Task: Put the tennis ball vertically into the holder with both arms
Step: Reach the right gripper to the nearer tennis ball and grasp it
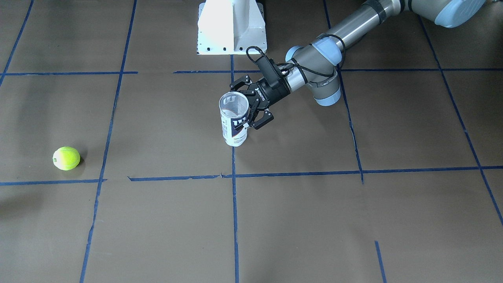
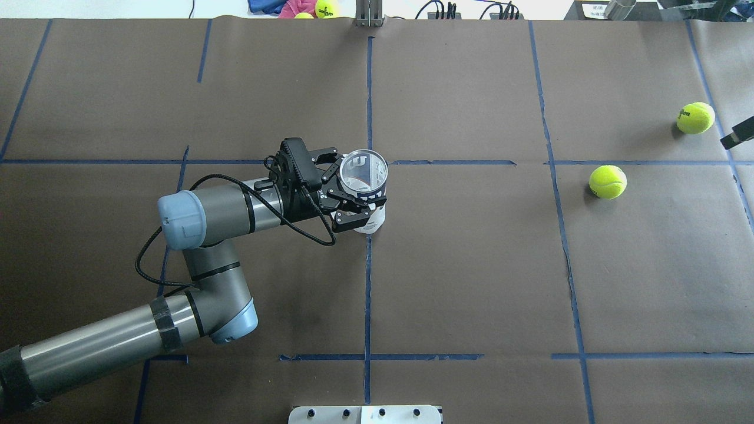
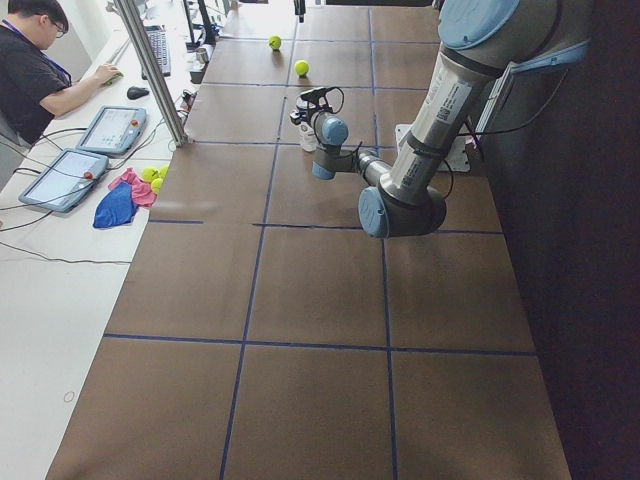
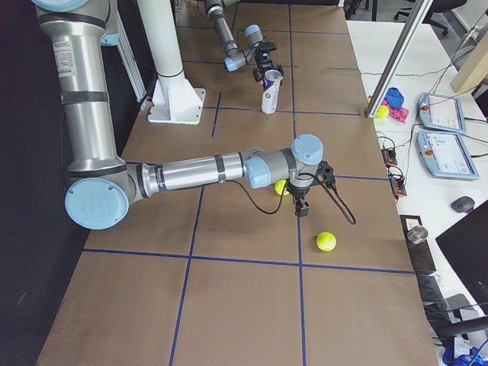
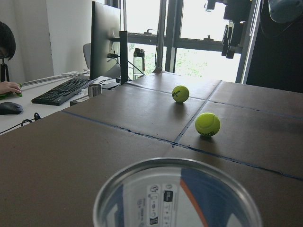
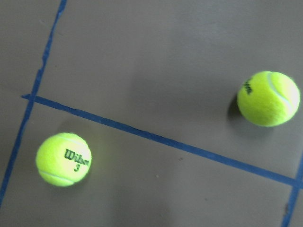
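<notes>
On the desk [image 2: 471, 265], holder [image 1: 235, 131] upright, left claw [image 2: 353, 188] clamped around it, tennis ball [image 2: 608, 181] well apart from the holder, second ball [image 2: 695, 117] farther still, right claw [image 4: 302, 207] above them, grip impossible to tell.

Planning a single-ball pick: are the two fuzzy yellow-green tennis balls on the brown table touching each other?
Apart. The right wrist view shows bare brown table and a blue tape line between the Wilson-marked ball and the other ball.

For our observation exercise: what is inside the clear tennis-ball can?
No ball shows inside the holder: only its label through the clear wall. Its bottom is hidden by the viewing angle.
</notes>
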